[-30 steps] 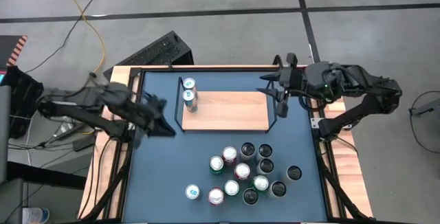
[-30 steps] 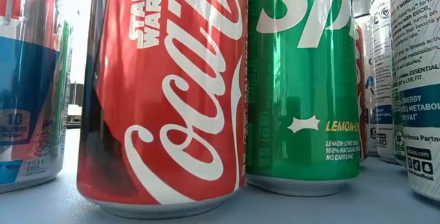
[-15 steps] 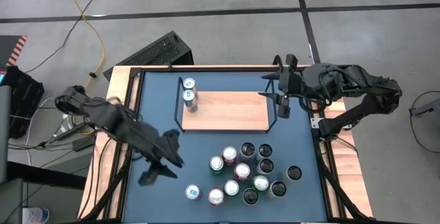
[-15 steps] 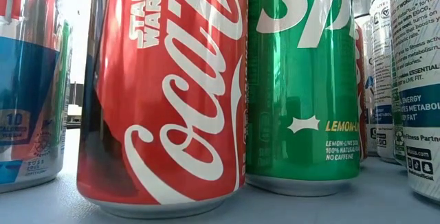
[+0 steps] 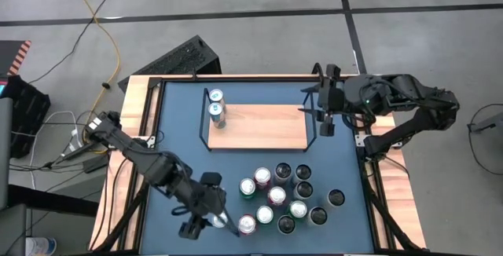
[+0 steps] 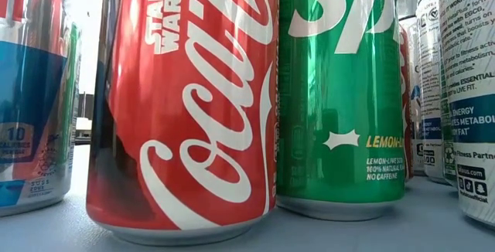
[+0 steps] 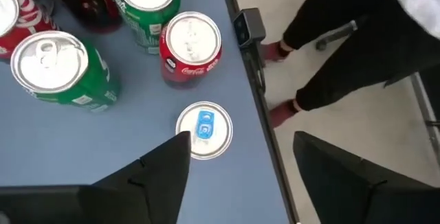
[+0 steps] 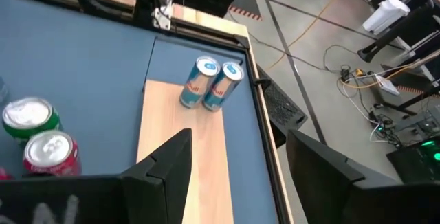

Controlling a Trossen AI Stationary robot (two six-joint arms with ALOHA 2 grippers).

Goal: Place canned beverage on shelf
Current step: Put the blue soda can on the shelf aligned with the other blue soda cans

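Left tool (image 5: 206, 223), fingers spread, reaches low over the blue-tabbed can (image 7: 204, 130) at the bench's near edge; right tool (image 5: 322, 108), also spread, hangs above the shelf (image 5: 263, 126)'s right end.

Two cans (image 5: 214, 105) on shelf (image 5: 263, 126), about thirteen cans (image 5: 277, 197) on table (image 5: 177, 158)

A black speckled box lies on the floor beyond the table — a yellow cable (image 5: 100, 22) trails past it. A person's dark trouser legs (image 7: 347, 49) stand beside the table edge.
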